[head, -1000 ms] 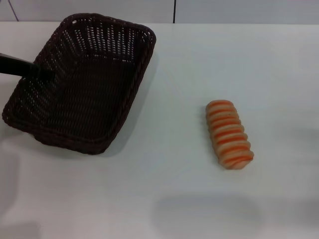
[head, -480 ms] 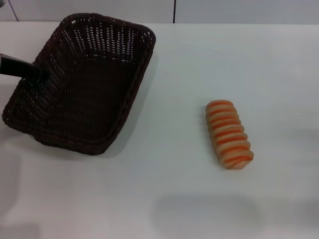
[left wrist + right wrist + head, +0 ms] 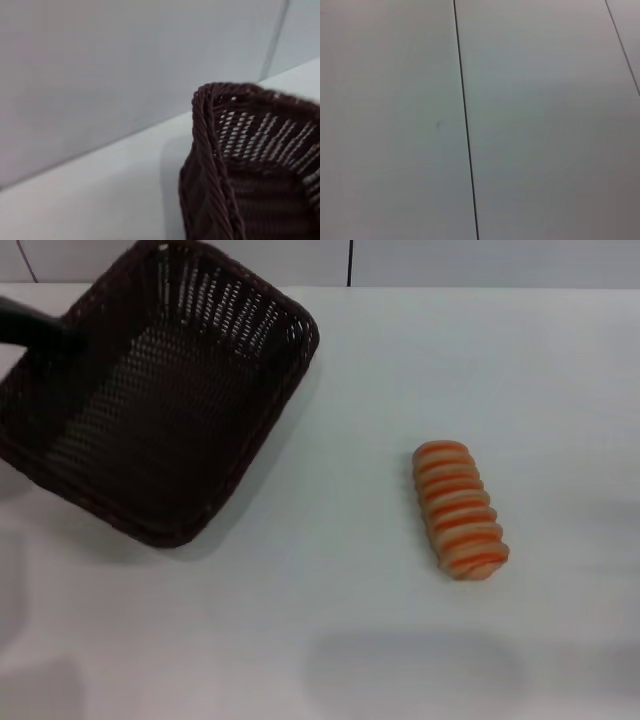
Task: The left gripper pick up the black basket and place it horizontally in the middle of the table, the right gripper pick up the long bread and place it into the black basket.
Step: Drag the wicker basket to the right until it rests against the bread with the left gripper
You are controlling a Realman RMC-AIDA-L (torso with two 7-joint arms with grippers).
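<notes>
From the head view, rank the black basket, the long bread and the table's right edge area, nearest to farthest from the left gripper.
1. The black basket, far left; the left gripper is at its left rim.
2. The long bread, right of centre on the table.
3. The table's right edge area, beyond the bread, farthest.

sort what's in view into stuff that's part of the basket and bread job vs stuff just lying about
Part of the job:
- black basket, tilted, at the table's left rear
- left hand, at the basket's left rim
- long bread, lying on the table right of the basket
- table

Just lying about:
- nothing else on the table; only the wall panels behind

The right hand is out of view.
</notes>
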